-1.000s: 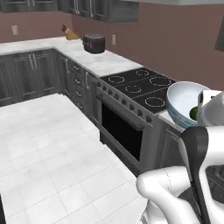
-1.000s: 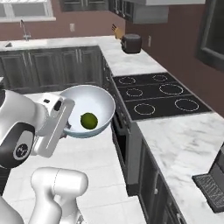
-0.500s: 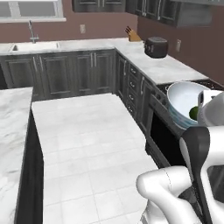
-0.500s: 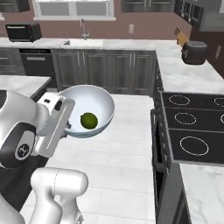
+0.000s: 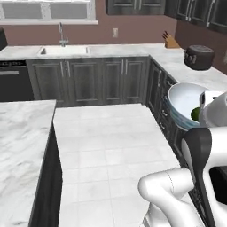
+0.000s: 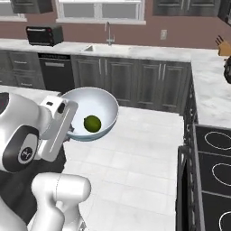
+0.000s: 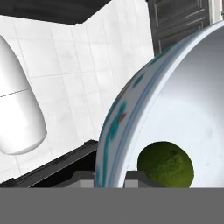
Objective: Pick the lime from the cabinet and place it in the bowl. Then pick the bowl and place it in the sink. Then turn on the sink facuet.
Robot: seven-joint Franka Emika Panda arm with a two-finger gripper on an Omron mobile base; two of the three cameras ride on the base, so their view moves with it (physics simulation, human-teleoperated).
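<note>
- Tool (image 7: 109, 175) clamped tight on the rim of the bowl (image 6: 92, 115), one finger either side of the wall at 6 o'clock in the hand view, so that the whole dish is carried by its edge
- Bowl held up off any tabletop, out in front of the white arm, tipped a little yet with its open side still mostly upward, which is probably why the contents stay put
- Lime (image 6: 92, 123) lying inside on the white floor of the bowl, settled toward the low side near the gripped rim; seen at 5 o'clock in the hand view, a green sliver at the bowl's edge in the left base view
- Sink (image 5: 62, 50) set in the far tabletop below the window, at about 11 o'clock in the left base view, well apart from the bowl across open tiled floor
- Sink facuet (image 5: 61, 34) standing upright behind the basin, untouched
- First part judged done, with lime in bowl and bowl lifted; carrying to the basin judged to be the step in hand
- Risk judged: an edge grip on a glossy dish could slip or tilt further, letting the lime roll out
</note>
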